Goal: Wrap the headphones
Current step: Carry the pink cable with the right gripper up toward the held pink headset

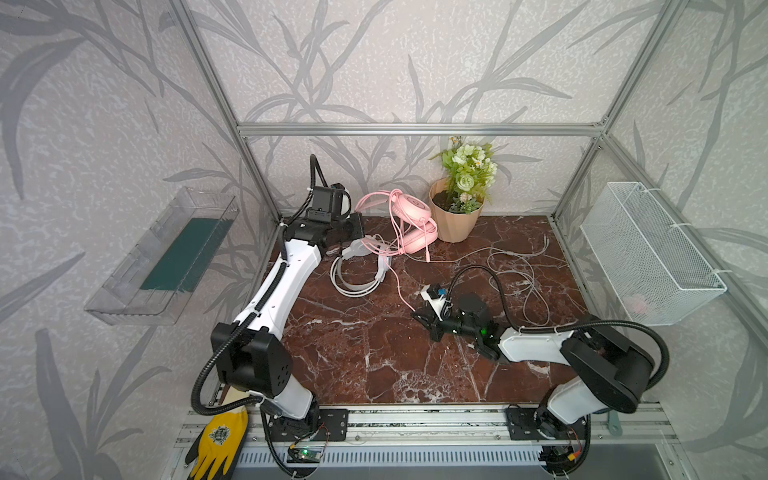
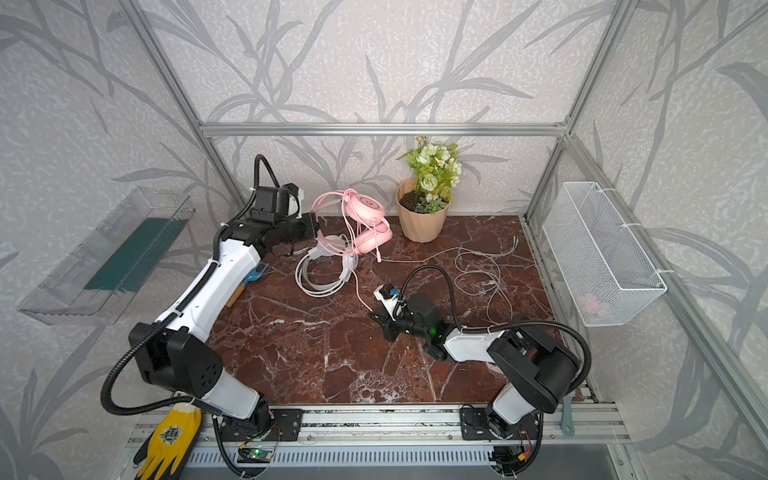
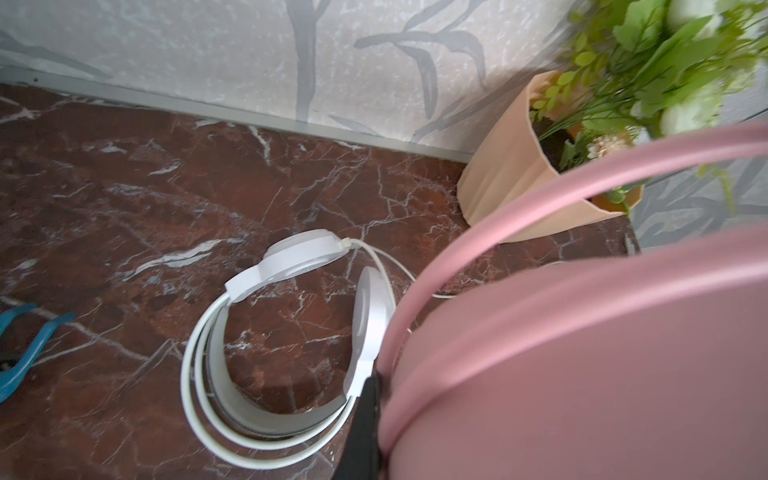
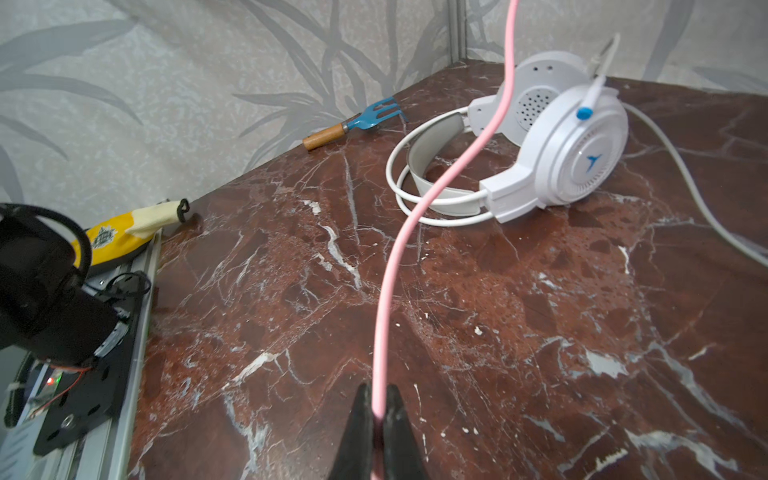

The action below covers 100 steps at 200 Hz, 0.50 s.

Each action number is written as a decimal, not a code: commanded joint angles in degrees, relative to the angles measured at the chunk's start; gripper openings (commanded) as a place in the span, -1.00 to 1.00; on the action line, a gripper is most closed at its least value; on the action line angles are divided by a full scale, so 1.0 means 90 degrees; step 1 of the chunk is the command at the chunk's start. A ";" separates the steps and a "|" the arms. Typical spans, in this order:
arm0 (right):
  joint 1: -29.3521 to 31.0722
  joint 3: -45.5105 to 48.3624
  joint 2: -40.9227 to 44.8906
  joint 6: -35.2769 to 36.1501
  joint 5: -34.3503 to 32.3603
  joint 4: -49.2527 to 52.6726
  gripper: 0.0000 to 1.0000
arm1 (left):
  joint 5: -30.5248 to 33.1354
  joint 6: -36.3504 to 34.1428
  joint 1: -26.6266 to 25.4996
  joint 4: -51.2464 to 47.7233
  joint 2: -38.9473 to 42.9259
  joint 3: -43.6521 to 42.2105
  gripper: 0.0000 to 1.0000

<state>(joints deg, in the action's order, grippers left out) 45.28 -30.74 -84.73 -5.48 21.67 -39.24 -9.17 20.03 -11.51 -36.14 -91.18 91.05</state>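
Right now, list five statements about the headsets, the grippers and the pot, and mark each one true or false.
1. The right gripper is shut on the pink cable. True.
2. The white headset is lifted off the table. False: it lies on the table.
3. The left gripper holds the pink headset up near the back wall. True.
4. The flower pot lies tipped over. False: it stands upright by the back wall.
5. The white cable is wound around the white headset. False: in both top views it lies in loose loops across the table.
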 commanded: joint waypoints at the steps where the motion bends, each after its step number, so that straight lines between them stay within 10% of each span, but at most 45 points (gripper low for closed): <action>1: 0.0040 -0.0262 0.0740 0.0929 0.0270 0.1667 -1.00 | 0.0295 -0.0080 0.0029 -0.0085 -0.0014 0.0238 -1.00; 100: -0.0217 -0.1938 0.2219 0.3030 0.0860 0.5347 -1.00 | 0.1023 -0.1022 -0.0160 -0.0709 -0.0328 0.0255 -1.00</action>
<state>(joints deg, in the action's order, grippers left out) 44.56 -43.42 -65.95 15.88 26.02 -0.71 -1.34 12.97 -11.94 -42.41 -93.93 91.05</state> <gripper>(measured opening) 0.063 0.048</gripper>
